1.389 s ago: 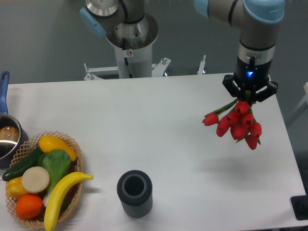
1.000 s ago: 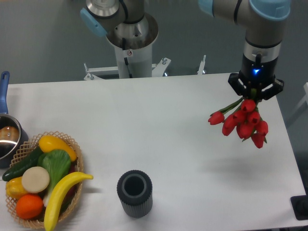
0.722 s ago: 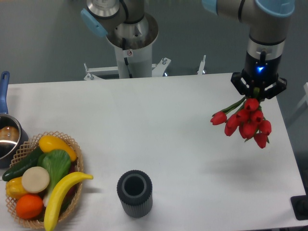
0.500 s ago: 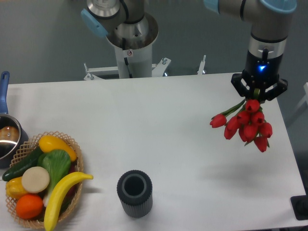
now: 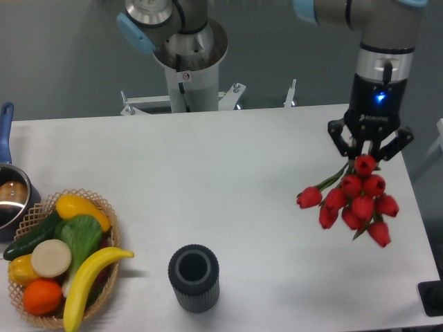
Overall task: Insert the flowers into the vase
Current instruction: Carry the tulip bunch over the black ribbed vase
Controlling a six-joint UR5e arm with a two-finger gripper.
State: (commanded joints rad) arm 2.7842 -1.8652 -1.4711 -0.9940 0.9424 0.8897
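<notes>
The claw [image 5: 369, 151] hung over the right side of the white bench [image 5: 228, 173], its fingers clamped on the green stems of the flowers [image 5: 354, 204]. The red tulip buds drooped below the claw in a loose cluster, held in the air above the bench surface, with one bud sticking out to the left on its own stem. The vase [image 5: 194, 277], dark grey and ribbed, stood upright near the front edge of the bench, well apart from the flowers and to their lower left, its round mouth open upward. A wicker basket [image 5: 104, 228] of fruit and vegetables sat at the front left, and a steel pot [image 5: 12, 200] with a blue handle lay just behind it at the left edge
</notes>
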